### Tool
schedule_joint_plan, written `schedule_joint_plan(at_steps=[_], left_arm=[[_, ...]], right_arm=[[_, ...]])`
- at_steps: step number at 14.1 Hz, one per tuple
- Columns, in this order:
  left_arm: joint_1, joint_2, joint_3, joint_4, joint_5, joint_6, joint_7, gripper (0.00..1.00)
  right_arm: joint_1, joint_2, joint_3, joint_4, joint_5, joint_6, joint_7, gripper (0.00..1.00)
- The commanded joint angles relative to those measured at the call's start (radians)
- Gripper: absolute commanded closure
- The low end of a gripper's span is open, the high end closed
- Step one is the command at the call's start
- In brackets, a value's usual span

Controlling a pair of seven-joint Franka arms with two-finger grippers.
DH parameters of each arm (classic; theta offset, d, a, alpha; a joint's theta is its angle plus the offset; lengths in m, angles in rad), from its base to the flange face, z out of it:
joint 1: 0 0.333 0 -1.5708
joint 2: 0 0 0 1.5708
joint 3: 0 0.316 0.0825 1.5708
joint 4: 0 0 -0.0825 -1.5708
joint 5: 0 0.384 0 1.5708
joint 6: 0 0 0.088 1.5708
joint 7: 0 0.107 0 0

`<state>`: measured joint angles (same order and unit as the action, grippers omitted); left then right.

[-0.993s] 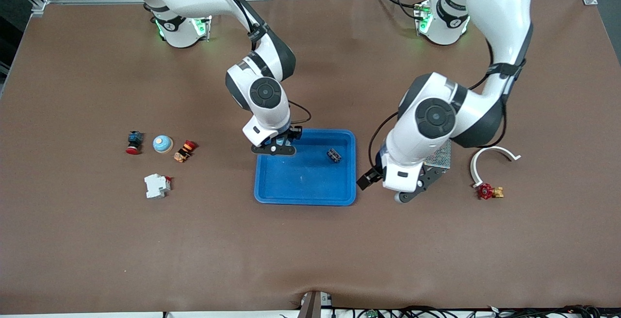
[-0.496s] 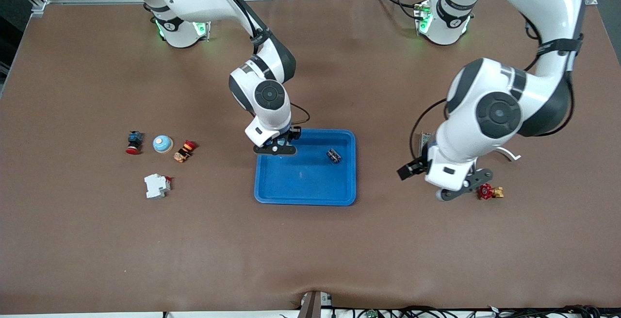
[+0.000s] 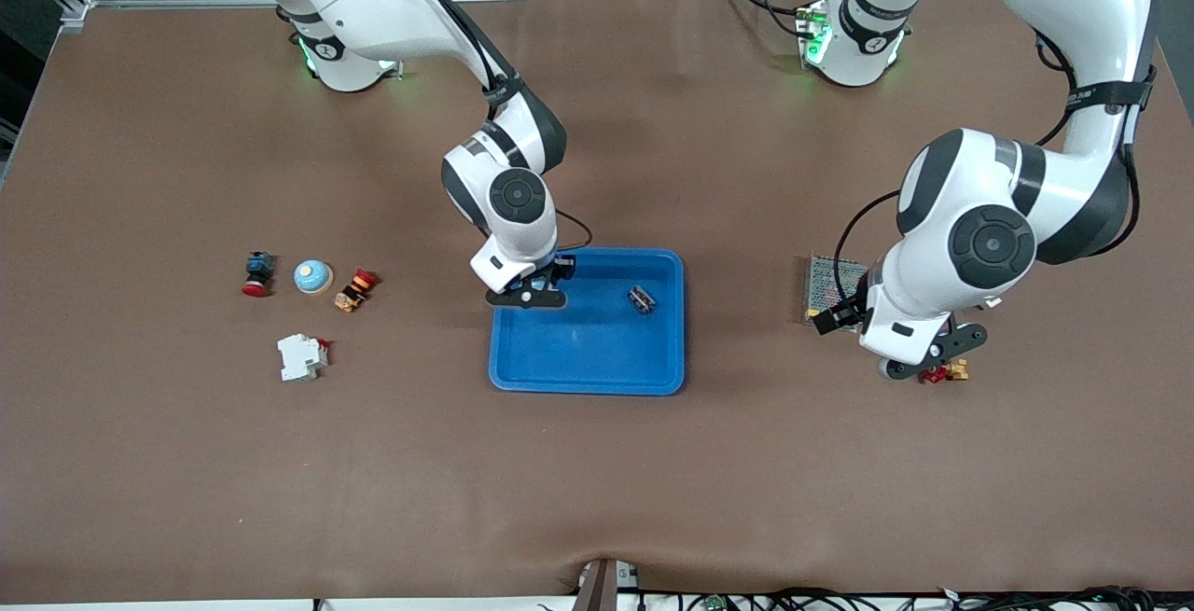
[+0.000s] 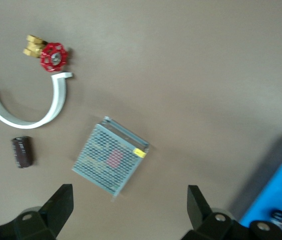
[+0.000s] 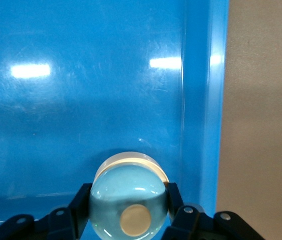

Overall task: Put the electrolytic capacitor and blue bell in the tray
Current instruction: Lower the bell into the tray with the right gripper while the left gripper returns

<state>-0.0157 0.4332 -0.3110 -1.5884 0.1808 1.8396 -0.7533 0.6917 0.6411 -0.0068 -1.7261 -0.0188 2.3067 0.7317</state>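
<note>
The bright-blue tray (image 3: 588, 364) lies mid-table. A dark electrolytic capacitor (image 3: 641, 298) rests inside it near the corner toward the left arm's end. My right gripper (image 3: 534, 292) hangs over the tray's corner toward the right arm's end, shut on a pale blue bell (image 5: 130, 172) with a beige button; the right gripper (image 5: 127, 197) holds it just inside the tray's rim (image 5: 201, 100). A second blue bell (image 3: 312, 276) sits on the table. My left gripper (image 3: 919, 361) is open and empty over the table. In its wrist view the left gripper (image 4: 129, 200) stands over bare table, and another dark capacitor (image 4: 22, 151) lies there.
Beside the table bell lie a red-capped switch (image 3: 256, 273), an orange-and-red button (image 3: 355, 290) and a white breaker (image 3: 301, 356). Toward the left arm's end are a grey mesh box (image 3: 830, 284), a red-handled brass valve (image 4: 53, 55) and a white curved clip (image 4: 25, 117).
The left arm has swung away from the tray toward its own end of the table, uncovering the mesh box and covering the white clip. The right gripper with the bell has come down toward the tray.
</note>
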Motion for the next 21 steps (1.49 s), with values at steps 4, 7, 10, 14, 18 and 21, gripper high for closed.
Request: schedule_joint_plan(at_steps=[4, 7, 10, 14, 18, 21], left_arm=[[0.094, -0.096, -0.008, -0.195, 0.032, 0.047, 0.072, 0.0], [0.18, -0.12, -0.008, -0.319, 0.032, 0.159, 0.147, 0.0], [0.233, -0.131, -0.008, -0.424, 0.032, 0.271, 0.16, 0.0], [0.292, -0.126, -0.008, -0.493, 0.032, 0.331, 0.184, 0.0], [0.344, -0.128, -0.005, -0.533, 0.032, 0.357, 0.219, 0.0], [0.413, -0.125, -0.007, -0.585, 0.034, 0.42, 0.273, 0.0]], right_arm=[[0.008, 0.038, 0.002, 0.013, -0.018, 0.063, 0.017, 0.6], [0.008, 0.045, 0.001, 0.013, -0.018, 0.065, 0.017, 0.6], [0.002, 0.046, 0.002, 0.013, -0.018, 0.065, 0.015, 0.36], [0.008, 0.037, 0.002, 0.014, -0.016, 0.05, 0.015, 0.0], [0.012, -0.045, 0.007, 0.025, -0.012, -0.053, 0.008, 0.0], [0.011, -0.157, 0.008, 0.036, -0.01, -0.223, -0.017, 0.0]])
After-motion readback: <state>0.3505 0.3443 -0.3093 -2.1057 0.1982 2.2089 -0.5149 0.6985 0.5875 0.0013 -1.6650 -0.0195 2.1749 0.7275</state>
